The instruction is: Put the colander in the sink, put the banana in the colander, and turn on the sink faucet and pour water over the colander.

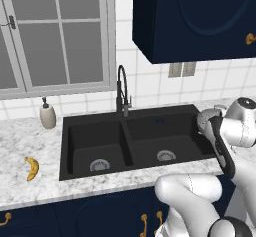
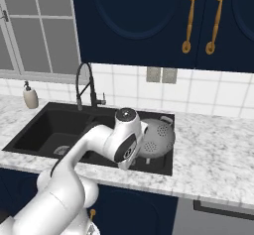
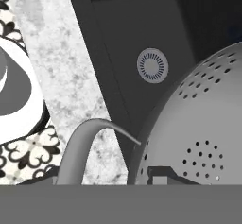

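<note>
the tool (image 3: 106,180) grips the stiff, light, slippery colander (image 2: 158,139) by its rim over the sink's (image 2: 34,130) right end.

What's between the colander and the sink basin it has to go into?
Nothing visible. The colander is tilted over the right basin of the sink, with the claw on its rim handle. Below it the basin floor and drain are bare. The faucet stands behind, off to the side.

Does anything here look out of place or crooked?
Yes. The round silver-grey metal colander is tilted on its side above the right basin of the matte black sink, not sitting flat. The small yellow banana lies on the counter.
</note>
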Controlling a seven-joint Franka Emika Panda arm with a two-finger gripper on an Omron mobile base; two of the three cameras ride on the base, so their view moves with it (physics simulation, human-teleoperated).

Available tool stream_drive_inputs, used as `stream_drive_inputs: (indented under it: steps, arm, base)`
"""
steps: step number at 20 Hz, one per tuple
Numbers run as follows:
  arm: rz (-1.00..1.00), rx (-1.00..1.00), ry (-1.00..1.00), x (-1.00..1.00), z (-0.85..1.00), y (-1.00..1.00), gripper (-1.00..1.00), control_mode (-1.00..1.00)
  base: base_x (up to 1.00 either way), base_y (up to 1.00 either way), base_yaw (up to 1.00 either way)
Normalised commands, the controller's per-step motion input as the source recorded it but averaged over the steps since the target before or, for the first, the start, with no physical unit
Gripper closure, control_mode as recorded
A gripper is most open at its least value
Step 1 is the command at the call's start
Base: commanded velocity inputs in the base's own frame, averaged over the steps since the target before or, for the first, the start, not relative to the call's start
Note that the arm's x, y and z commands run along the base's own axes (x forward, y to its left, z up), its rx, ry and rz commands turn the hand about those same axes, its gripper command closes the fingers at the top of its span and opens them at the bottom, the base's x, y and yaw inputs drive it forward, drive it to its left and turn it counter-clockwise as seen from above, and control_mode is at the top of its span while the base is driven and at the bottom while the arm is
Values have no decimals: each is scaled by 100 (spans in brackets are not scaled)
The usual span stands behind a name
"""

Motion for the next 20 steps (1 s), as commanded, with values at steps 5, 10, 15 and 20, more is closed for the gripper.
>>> stream_drive_inputs:
  steps: [5, 10, 15, 20]
  arm:
    - [20, -5, -3, -22, 50, 40, 100, -100]
    - [31, -11, -7, -40, 40, 54, 100, -100]
    - [27, -1, -1, -39, 37, 50, 100, -100]
    - [23, 1, 0, -29, 30, 61, 100, -100]
  base:
    - [0, 0, 0]
    - [0, 0, 0]
    - [0, 0, 0]
    - [0, 0, 0]
